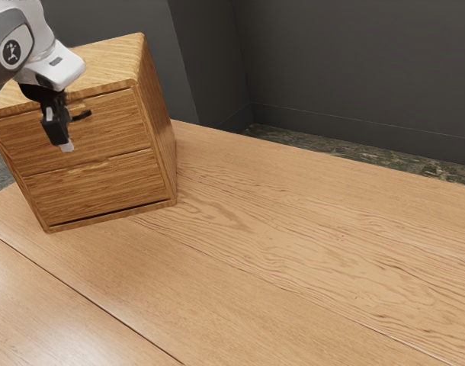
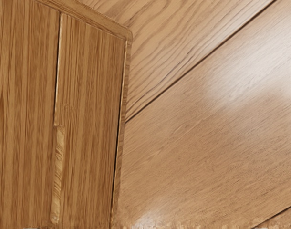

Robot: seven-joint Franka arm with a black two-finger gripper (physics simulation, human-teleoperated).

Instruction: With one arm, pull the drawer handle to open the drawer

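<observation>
Drawer handle (image 1: 81, 116) partly behind arm (image 1: 53, 70).

The tabletop (image 1: 293, 252) offers open passage across the exterior view's right and foreground. Obstacle: the drawer cabinet (image 1: 103, 164) at the exterior view's left. Dark walls (image 1: 354, 61) stand beyond the far edge.

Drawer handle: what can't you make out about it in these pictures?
- Drawer handle: in the exterior view, mostly hidden behind the gripper; shape unclear.
- Whether the gripper holds it: too small to tell in the exterior view.
- Cabinet: left corner cut off by the exterior view's left edge.
</observation>
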